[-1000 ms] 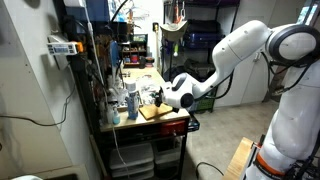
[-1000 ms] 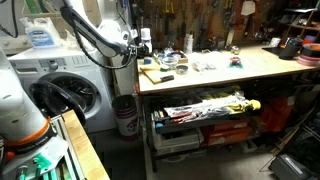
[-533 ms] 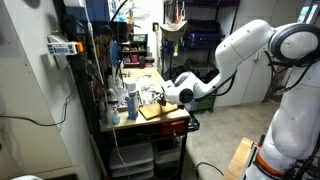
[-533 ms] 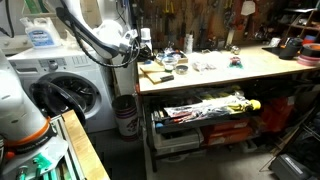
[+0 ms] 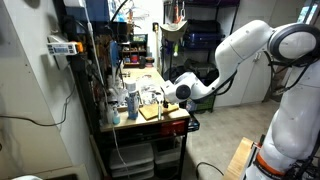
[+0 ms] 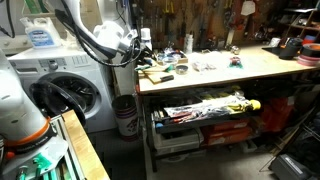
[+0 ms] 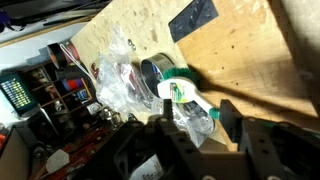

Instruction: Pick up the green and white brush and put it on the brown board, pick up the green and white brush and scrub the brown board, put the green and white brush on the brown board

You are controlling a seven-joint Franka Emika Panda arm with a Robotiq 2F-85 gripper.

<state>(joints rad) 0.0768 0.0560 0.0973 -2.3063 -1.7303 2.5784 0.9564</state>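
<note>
The green and white brush (image 7: 184, 95) lies on the plywood bench top, its green bristle end pointing away from me. In the wrist view my gripper (image 7: 198, 106) is open, with a dark finger on each side of the brush and not closed on it. The brown board (image 5: 156, 112) is a tan rectangle at the bench's near end, just below the gripper (image 5: 163, 97). It also shows in an exterior view (image 6: 152, 74), under the gripper (image 6: 140, 52).
A dark round roll (image 7: 155, 71) and crumpled clear plastic (image 7: 118, 72) lie next to the brush. A dark flat rectangle (image 7: 193, 18) lies further out. Bottles (image 5: 131, 100) and clutter stand along the bench's wall side. A washing machine (image 6: 70, 90) stands beside the bench.
The arm has shifted slightly toward the bench and lowered a little over the board's end. The brush has moved.
</note>
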